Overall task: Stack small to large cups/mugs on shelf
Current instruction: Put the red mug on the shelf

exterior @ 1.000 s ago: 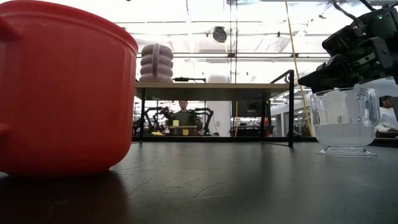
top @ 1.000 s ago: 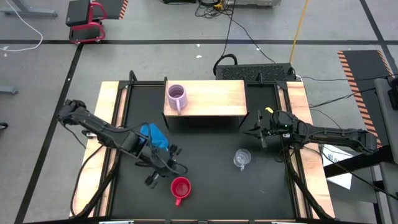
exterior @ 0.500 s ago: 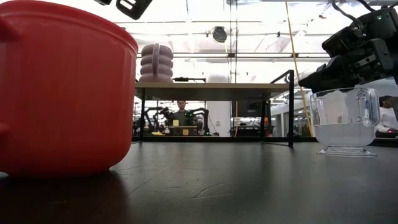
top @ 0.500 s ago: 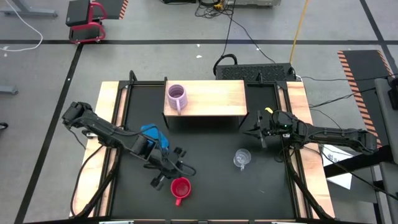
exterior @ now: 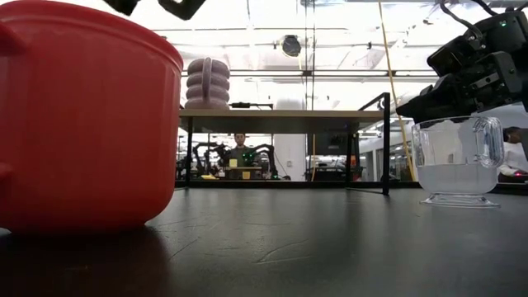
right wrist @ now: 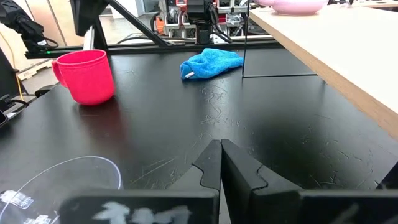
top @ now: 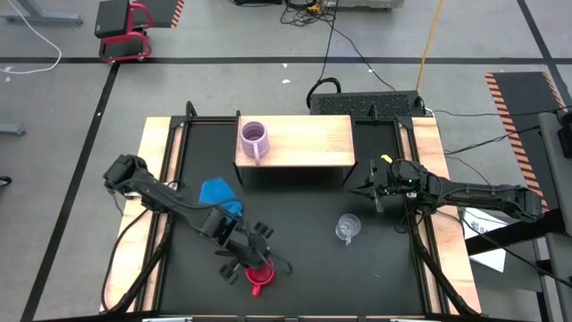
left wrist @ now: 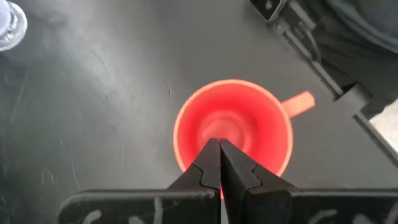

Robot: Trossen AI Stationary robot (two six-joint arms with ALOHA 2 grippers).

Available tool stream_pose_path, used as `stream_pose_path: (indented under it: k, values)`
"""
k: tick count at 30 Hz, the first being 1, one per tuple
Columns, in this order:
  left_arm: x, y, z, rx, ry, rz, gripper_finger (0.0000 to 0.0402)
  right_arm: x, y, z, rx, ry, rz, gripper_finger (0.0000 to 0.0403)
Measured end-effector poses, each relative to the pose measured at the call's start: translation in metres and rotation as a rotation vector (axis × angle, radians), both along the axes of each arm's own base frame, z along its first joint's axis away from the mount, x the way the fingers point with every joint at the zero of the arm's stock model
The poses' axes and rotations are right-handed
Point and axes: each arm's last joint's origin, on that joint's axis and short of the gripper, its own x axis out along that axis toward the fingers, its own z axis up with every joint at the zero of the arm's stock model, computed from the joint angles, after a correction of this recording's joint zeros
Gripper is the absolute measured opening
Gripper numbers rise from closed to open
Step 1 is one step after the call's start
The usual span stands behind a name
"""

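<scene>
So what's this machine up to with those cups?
The left gripper hangs just above the red plastic mug near the front of the black tabletop, fingers shut, not holding it. The pale lilac ribbed mug already stands on the light wooden shelf. The small clear glass cup sits on the tabletop, with the right gripper waiting beside it, shut and empty. A crumpled blue cloth lies off to the side.
</scene>
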Motion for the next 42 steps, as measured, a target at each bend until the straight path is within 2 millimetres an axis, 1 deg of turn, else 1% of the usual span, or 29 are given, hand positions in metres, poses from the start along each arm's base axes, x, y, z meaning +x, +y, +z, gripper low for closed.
stream_pose_path:
  k: [3, 13, 18, 23, 38, 42]
  values:
    - [0.003, 0.0, 0.003, 0.018, -0.001, -0.01, 0.0, 0.0, 0.0, 0.0, 0.0, 0.0, 0.0, 0.0]
    - [0.012, 0.018, 0.004, 0.026, -0.013, 0.026, 0.0, 0.0, 0.0, -0.001, 0.003, 0.008, 0.0, 0.0]
    - [0.014, 0.025, 0.004, -0.03, 0.016, 0.032, 0.0, 0.0, 0.0, -0.001, 0.002, 0.008, 0.0, 0.0]
    - [0.014, 0.026, 0.004, -0.079, 0.048, 0.023, 0.0005, 0.0, 0.0, -0.001, 0.002, 0.008, 0.0, 0.0]
    - [0.013, 0.024, 0.006, -0.127, 0.07, 0.074, 0.0104, 0.0, 0.0, -0.001, 0.002, 0.007, 0.0, 0.0]
    - [0.017, 0.022, -0.003, -0.106, 0.086, 0.075, 0.0127, 0.0, 0.0, -0.001, 0.002, 0.007, 0.0, 0.0]
